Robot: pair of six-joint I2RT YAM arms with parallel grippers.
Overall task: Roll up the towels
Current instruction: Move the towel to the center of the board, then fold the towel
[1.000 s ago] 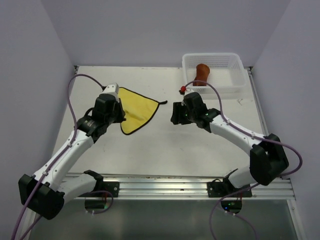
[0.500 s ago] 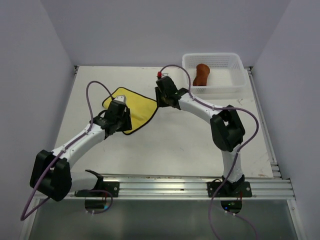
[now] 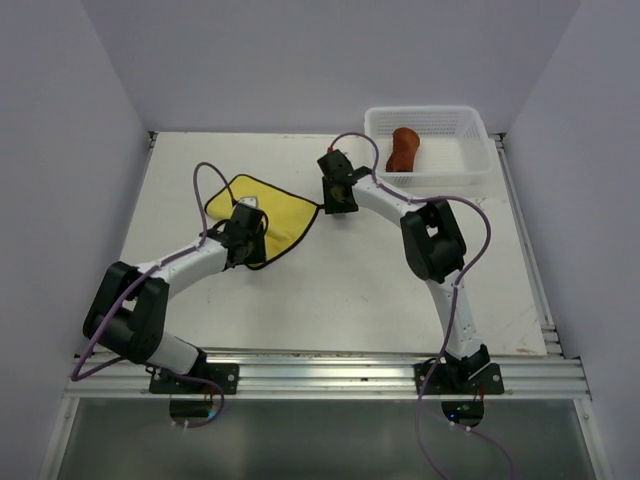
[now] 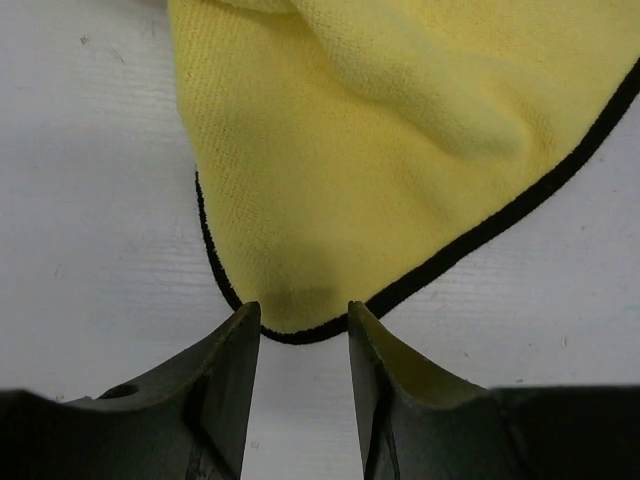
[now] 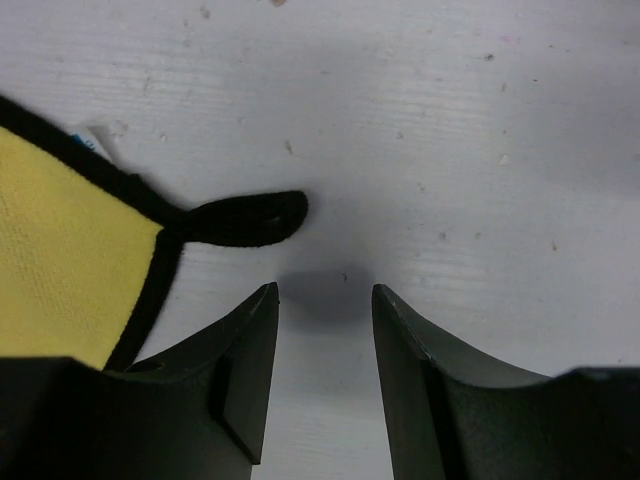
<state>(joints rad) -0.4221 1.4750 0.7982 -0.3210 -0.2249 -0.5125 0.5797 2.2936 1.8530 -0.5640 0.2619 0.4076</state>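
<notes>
Yellow towel (image 3: 262, 212) is lying spread on the desk (image 3: 350, 290), left of centre, with one raised fold running across it. Rust-brown towel (image 3: 404, 148) is sitting in the white mesh basket (image 3: 470, 172) at the far right and looks already rolled, so yellow is the one in work.

Left hand (image 4: 303, 312) is hovering at a rounded corner of the towel. Its jaws are roughly half open and gripping nothing, and the dark hem is sitting right at the gap between the tips.

Right hand (image 5: 325, 290) is also about half open and empty, over bare desk. The black hanging loop (image 5: 250, 218) is lying just ahead of its left finger, not between the fingers.

Judging this as the grab before the roll. Suggestions:
- Left: push slightly forward and down so both fingers are straddling the hem, then pinch cloth only, without scraping the desk.
- Right: shift left until the loop or corner is sitting inside the gap. Closing here is catching nothing.
- Pull the fold flat before rolling, or the roll is coming out lumpy.
- Move both hands in step, or the roll is going conical.
</notes>
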